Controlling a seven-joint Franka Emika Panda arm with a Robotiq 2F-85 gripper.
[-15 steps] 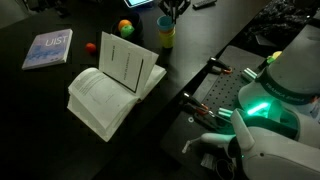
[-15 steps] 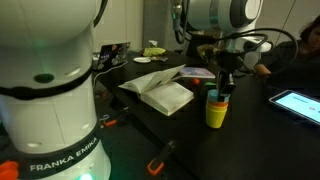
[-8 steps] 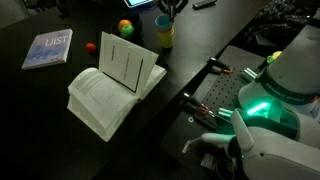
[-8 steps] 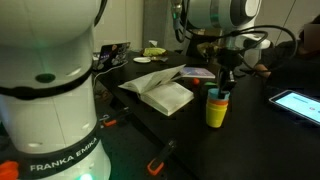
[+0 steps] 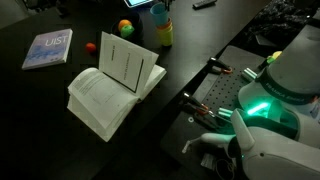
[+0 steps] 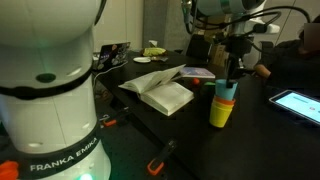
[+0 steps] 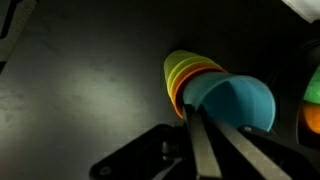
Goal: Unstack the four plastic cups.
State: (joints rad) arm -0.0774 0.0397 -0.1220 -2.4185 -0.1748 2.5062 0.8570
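standing upright near the far edge of the dark desk (image 5: 40, 110), the stack of plastic cups (image 5: 163, 30) is nested as one column. in an exterior view the teal cup (image 6: 226, 91) sits on top, pulled well up, with much of its wall showing above a band of orange and the yellow cups (image 6: 220, 112) forming the lower body. i cannot tell whether the bottom of the stack rests on the desk or hangs just above it.

the gripper (image 6: 232, 76) has moved up a little, above the stack. in the wrist view its dark fingers (image 7: 204, 150) run together at the near rim of the teal cup (image 7: 238, 102), and they look pressed together on that wall, pinching it. the rims of the orange cup (image 7: 179, 95) and the yellow cups (image 7: 176, 68) fan out behind it.

an open book (image 5: 112, 85) lies toward the middle of the desk, pages up, well apart from the stack. a blue booklet (image 5: 48, 48) lies flat toward the corner beyond it. small red, orange and green balls sit near the stack along the same far edge. a tablet (image 6: 297, 103) lies near the stack on its other side. the white robot base (image 6: 50, 90) fills the foreground.
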